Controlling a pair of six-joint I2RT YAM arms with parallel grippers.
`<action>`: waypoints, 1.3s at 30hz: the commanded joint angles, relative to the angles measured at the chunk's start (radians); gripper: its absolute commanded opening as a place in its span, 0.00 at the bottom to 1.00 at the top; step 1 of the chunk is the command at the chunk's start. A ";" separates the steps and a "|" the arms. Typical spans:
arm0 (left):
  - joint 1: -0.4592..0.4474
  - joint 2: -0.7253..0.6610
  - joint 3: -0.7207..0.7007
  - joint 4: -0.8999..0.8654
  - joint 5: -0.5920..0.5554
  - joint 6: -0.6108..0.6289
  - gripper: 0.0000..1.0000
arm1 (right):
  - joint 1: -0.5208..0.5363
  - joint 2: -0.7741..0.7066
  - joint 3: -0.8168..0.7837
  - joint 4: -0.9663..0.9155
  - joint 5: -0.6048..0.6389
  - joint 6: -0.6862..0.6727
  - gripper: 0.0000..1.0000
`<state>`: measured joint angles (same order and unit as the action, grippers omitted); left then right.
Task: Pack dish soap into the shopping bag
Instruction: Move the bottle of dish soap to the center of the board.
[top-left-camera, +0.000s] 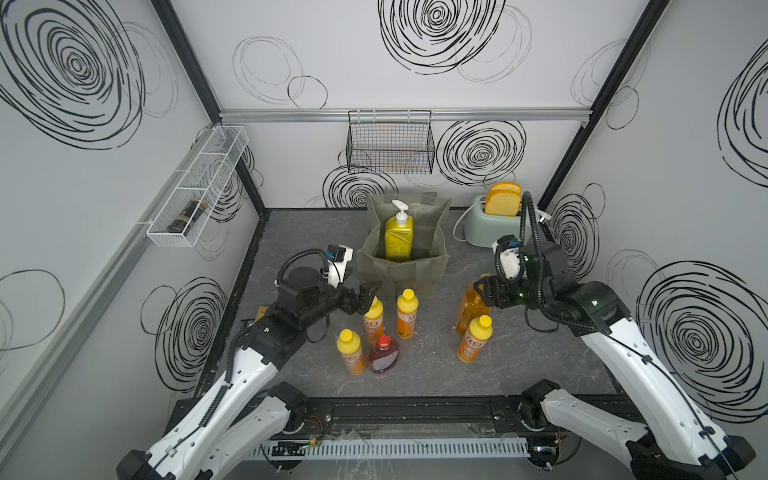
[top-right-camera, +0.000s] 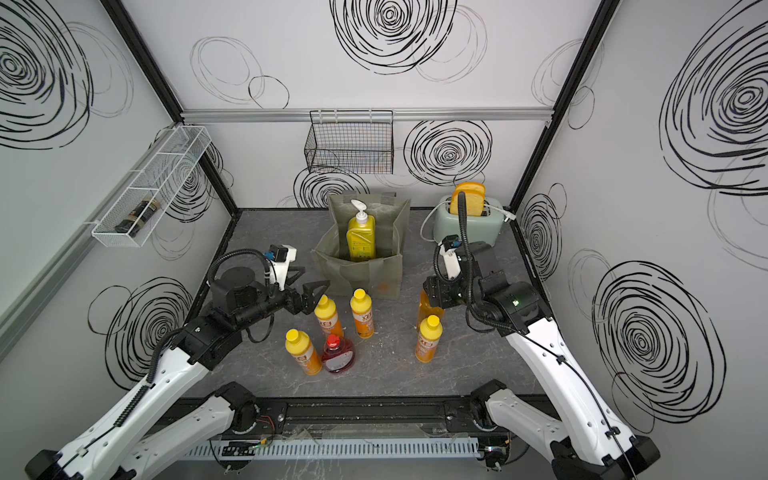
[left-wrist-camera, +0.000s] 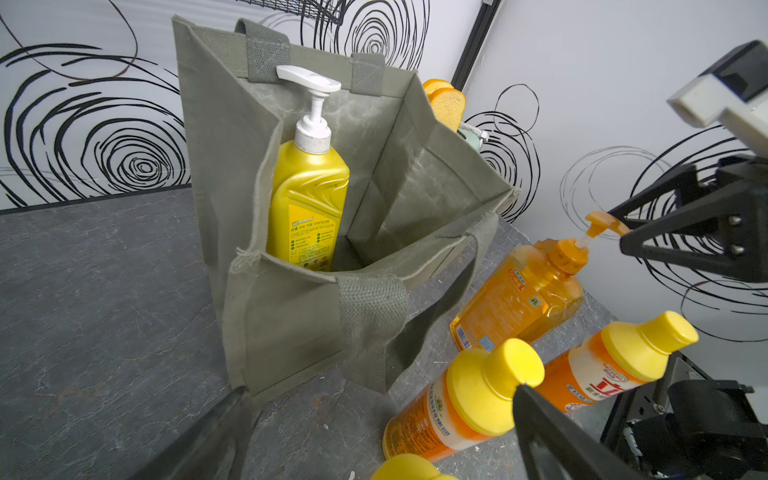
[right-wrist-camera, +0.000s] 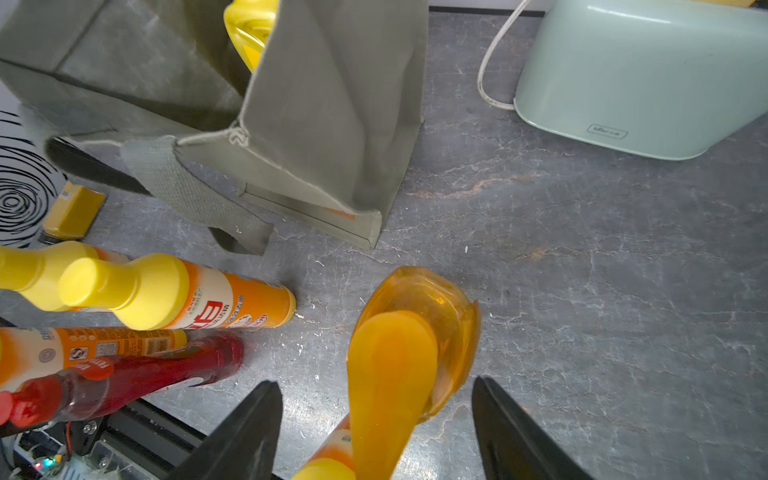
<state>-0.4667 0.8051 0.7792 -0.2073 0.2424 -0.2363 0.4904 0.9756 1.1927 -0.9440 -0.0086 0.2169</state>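
Dish soap (top-left-camera: 406, 320) numbers seven bottles in both top views. One big yellow pump bottle (top-left-camera: 398, 237) stands upright inside the grey-green shopping bag (top-left-camera: 386, 277), at 12 o'clock on the table (top-left-camera: 519, 353). At the bag's 5 to 7 o'clock are four small orange bottles (top-left-camera: 374, 326) (top-left-camera: 351, 356) (top-left-camera: 471, 345) and one red bottle (top-left-camera: 384, 358), with one amber bottle (top-left-camera: 466, 309) at 4 o'clock. The tabletop is dark and marbled, the white walls (top-left-camera: 291, 62) swirl-scribbled. In the left wrist view the left gripper (left-wrist-camera: 380, 390) is spread wide and empty. In the right wrist view the right gripper (right-wrist-camera: 376, 384) sits astride the amber pump, jaws apart and not gripping.

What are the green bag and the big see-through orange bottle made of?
The shopping bag looks like matte woven fabric, perhaps canvas: coarse weave on the handles, frayed edges, creased walls. The amber pump bottle looks like glossy clear plastic: light shines through it and its surface glints; glass cannot be ruled out.
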 joint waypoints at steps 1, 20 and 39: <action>-0.007 -0.006 -0.009 0.053 0.012 -0.005 0.99 | 0.013 0.012 -0.029 -0.015 0.053 -0.010 0.77; -0.008 -0.006 -0.018 0.052 0.005 -0.001 0.99 | 0.078 0.095 -0.112 0.096 0.178 -0.003 0.54; -0.013 0.005 -0.017 0.043 -0.015 0.002 0.99 | -0.090 0.252 0.087 0.349 0.187 -0.034 0.12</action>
<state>-0.4717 0.8085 0.7643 -0.2070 0.2401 -0.2359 0.4221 1.2083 1.1664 -0.7845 0.1371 0.1894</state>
